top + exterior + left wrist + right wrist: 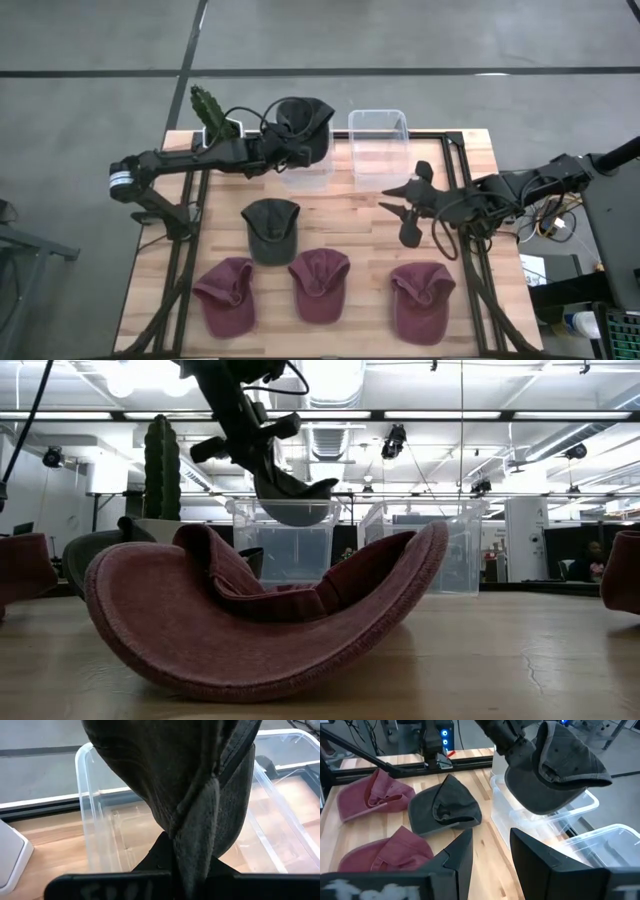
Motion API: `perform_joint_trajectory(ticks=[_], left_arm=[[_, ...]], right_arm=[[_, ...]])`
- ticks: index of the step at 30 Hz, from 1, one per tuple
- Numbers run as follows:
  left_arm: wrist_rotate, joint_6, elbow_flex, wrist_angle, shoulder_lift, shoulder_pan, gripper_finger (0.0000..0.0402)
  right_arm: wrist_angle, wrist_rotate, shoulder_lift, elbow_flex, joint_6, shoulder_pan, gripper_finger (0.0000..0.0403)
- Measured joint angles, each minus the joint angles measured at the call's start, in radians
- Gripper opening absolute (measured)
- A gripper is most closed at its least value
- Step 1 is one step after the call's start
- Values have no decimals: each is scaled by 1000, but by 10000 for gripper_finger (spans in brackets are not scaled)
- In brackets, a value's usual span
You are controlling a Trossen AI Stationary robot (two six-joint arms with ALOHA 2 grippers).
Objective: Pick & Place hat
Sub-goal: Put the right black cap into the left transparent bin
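- Nearest the front edge of the counter [470, 300] lie three red hats in a row: one on the left [226, 294], one in the middle [319, 284] and one on the right [421, 298]. Just behind them a dark grey hat [270, 228] rests flat.
- The right tool [408, 207] hangs above the right half of the counter with its fingers apart and nothing between them, well clear of every hat.
- Farther back, the left tool [283, 152] is clamped on a second dark hat [310, 125], gripping bunched fabric near the strap. That hat hangs above the left clear bin [107, 827], not touching it in the low view.
- Beside it stands the right clear bin [378, 145].
- Risk: the hat is pinched by a fold, so the brim may hang wide. If released off centre, I judge the brim could catch the bin's rim and leave the hat draped over the wall or tipped onto the counter.
- A cactus [210, 108] stands near the left arm.
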Motion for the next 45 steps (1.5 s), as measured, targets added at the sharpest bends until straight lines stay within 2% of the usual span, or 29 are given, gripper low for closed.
perform_joint_trajectory(ticks=[14,45], left_arm=[[32,-67,0,-33,24,4,5],[62,-38,-9,-15,74,16,16]], right_arm=[[45,-2,2,-26,-3,0,123],[50,-2,2,-26,31,0,123]])
